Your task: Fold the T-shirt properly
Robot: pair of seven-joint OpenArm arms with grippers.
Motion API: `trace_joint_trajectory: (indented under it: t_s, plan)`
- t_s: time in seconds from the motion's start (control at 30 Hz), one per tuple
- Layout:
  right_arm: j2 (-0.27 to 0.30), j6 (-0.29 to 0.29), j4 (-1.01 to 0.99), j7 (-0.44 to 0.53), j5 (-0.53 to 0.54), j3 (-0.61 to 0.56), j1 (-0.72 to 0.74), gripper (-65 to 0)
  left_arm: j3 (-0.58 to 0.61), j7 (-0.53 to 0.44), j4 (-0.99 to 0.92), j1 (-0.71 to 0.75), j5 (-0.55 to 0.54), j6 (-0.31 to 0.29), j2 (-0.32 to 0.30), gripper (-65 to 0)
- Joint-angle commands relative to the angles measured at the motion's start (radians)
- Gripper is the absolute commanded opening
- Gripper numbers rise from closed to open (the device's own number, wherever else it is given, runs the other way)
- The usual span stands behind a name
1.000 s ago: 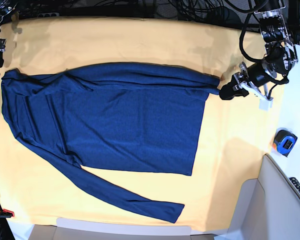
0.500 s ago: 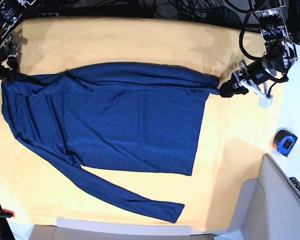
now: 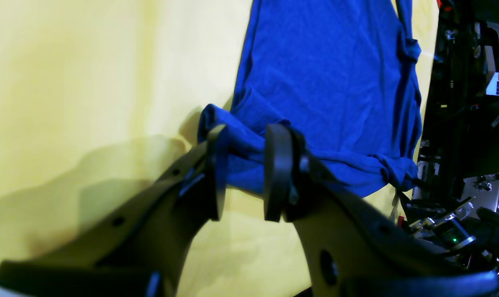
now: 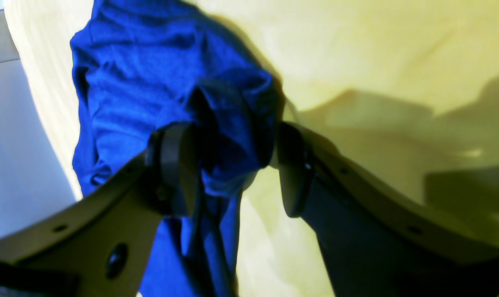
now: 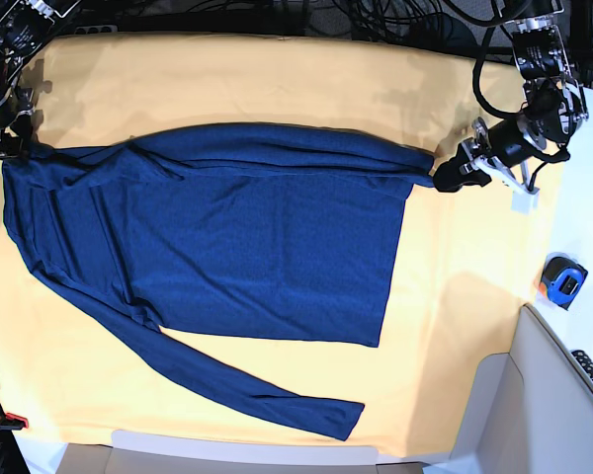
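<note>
Nearest the base camera, 1 long sleeve point(image 5: 267, 393) of the T-shirt point(image 5: 227, 247) runs slantwise across the yellow-orange cloth point(image 5: 455, 326) that covers the counter, its cuff close to the near edge. Behind it the dark navy body lies flat and spread across the middle of the cloth, with the far edge folded over into a long band that reaches from one side to the other.

On that view's right, the left pincer point(image 5: 441, 179) sits at the tip of this band. Its wrist view shows the 2 fingers point(image 3: 279, 173) set narrowly apart with a bunched corner of blue fabric point(image 3: 243, 152) pinched between them, well above the cloth.

On the view's left, the right pincer point(image 5: 8, 146) meets the opposite corner of the garment. Its wrist view shows the jaws standing wider, with a thick gathered fold of the fabric point(image 4: 228, 136) between the 2 pads point(image 4: 173, 169); the cloth fills the gap, but this pincer is still open and does not hold the shirt yet.

Off the cloth, on the white surface at the right, lies a blue and black tape measure point(image 5: 561, 280). At the far edge, black cables point(image 5: 376, 20) crowd the background.
</note>
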Motion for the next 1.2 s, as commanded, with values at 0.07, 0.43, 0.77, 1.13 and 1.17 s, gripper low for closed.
trace_joint_trajectory:
  t_s: [0.07, 0.43, 0.77, 1.13, 1.17]
  plan:
    - [0.017, -0.009, 0.005, 0.012, -0.075, 0.005, 0.027, -34.2, -0.003, -0.002, 0.015, -0.009, -0.02, -0.006, -0.013, -49.7]
    - [-0.009, -0.007, -0.022, 0.012, -0.178, 0.005, 0.112, -34.7, -0.003, -0.002, 0.015, -0.009, -0.02, -0.006, -0.013, -49.7]
    - [-0.011, 0.131, -0.162, 0.012, -0.179, 0.005, 0.139, -36.1, -0.003, -0.002, 0.015, -0.009, -0.02, -0.006, -0.013, -49.7]
    - [-0.011, 0.134, -0.16, 0.007, -0.179, 0.005, 0.138, -65.0, -0.001, -0.002, 0.015, -0.009, -0.02, -0.006, -0.015, -49.7]
    - [-0.011, 0.134, -0.16, 0.007, -0.179, 0.005, 0.138, -65.0, -0.001, -0.002, 0.015, -0.009, -0.02, -0.006, -0.016, -49.7]
